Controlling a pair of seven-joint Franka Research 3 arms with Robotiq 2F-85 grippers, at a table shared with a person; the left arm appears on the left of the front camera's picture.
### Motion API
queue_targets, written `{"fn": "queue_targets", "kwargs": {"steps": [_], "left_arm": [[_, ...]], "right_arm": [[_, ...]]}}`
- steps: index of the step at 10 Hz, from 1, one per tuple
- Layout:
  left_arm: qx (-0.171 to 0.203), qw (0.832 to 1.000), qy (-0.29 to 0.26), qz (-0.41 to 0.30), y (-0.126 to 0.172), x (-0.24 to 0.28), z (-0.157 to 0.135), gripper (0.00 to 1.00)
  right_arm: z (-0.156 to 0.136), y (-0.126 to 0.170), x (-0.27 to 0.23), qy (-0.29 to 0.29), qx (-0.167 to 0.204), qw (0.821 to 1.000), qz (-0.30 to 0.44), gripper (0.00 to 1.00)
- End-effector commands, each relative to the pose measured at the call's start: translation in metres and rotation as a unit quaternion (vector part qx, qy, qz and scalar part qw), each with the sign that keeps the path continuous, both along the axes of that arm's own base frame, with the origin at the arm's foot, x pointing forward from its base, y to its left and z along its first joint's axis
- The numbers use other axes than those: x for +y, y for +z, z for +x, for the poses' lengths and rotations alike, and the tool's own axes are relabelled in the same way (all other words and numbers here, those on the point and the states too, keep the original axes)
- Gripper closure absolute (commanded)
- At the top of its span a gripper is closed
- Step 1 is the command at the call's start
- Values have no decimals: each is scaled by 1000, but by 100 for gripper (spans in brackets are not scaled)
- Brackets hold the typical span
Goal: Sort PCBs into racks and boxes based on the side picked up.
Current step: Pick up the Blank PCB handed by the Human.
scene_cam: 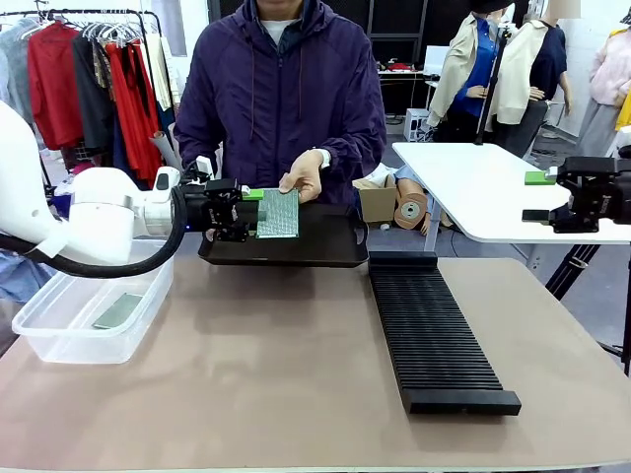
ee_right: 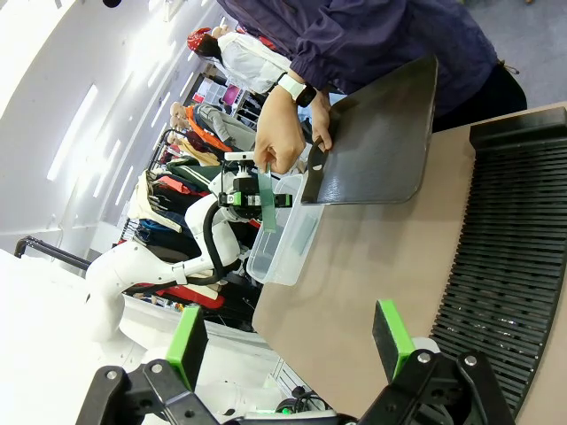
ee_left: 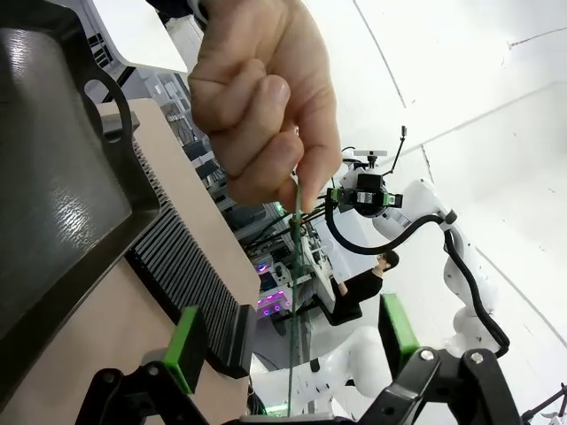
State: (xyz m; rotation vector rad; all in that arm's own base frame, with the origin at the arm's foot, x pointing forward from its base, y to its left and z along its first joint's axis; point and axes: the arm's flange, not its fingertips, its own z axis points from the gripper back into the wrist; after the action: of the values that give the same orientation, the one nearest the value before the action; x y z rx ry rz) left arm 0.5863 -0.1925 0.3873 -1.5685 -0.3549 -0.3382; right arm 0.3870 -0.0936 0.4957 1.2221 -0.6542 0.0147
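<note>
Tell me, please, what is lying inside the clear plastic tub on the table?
One green PCB lies flat on the floor of the clear tub. The left arm covers the tub's far edge, hiding anything there.
</note>
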Motion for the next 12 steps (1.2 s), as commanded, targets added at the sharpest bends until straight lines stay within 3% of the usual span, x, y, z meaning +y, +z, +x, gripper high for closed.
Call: {"fn": "queue_targets", "kwargs": {"steps": [1,3,7,8,12], "left_arm": [[-13,1000,4,-12,-2,-6,5,0],[-16,1000,6,-13,-3,-7,5,20],[-14,1000,3,-21,-4,-8,7,94],[-10,999,-3,-31,-4,-9,9,100],[-15,999,-8,-37,-1,-16,19,100]], "right_arm": [[1,2,1,-4,-5,1000,2,0],[1,2,1,-4,-5,1000,2,0],[1,2,1,-4,-5,1000,2,0],[1,2,1,-4,-5,1000,2,0],[1,2,1,-4,-5,1000,2,0]]}}
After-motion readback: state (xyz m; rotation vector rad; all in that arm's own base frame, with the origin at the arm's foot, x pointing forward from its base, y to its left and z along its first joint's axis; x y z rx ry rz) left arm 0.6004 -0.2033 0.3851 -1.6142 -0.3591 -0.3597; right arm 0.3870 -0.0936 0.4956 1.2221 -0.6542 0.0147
